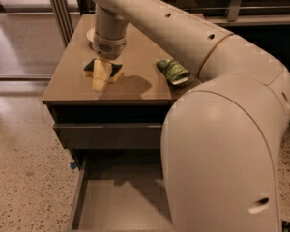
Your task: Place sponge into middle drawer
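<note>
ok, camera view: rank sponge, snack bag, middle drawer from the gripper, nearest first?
1. sponge, on the cabinet top, right at the gripper.
2. snack bag, further along the same top.
3. middle drawer, open, well below that top.

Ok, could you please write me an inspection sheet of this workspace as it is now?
Surface: brown cabinet top, carrying three things.
Job's things: sponge lies on the top, towards its left front; middle drawer is pulled open below, sponge not yet in it.
Clutter: snack bag right of the sponge, apart from it; white bowl behind, partly hidden by the wrist.
Gripper: gripper points down onto the sponge; grasp cannot be judged.
Cables: nothing seen.
Surroundings: speckled floor; metal posts at back left; the arm's body covers the right side.
</note>
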Action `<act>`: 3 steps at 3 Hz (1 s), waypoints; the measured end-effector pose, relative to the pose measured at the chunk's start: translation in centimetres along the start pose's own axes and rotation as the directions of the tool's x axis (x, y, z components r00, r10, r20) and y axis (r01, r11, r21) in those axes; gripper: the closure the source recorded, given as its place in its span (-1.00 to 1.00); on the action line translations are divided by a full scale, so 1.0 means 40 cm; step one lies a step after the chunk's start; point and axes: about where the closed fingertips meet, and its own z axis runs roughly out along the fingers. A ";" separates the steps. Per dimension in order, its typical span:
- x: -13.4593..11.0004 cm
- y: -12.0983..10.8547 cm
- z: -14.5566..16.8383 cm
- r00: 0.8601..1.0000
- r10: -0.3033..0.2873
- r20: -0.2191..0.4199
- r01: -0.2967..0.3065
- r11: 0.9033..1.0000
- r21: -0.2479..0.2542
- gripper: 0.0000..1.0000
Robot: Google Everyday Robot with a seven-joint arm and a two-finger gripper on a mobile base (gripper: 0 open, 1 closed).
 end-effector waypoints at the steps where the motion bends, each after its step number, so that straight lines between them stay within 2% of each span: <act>1: 0.030 -0.004 -0.005 0.995 0.028 0.094 -0.029 1.000 0.008 -1.00; 3: 0.019 -0.007 0.011 0.995 0.009 0.095 -0.011 1.000 0.019 -1.00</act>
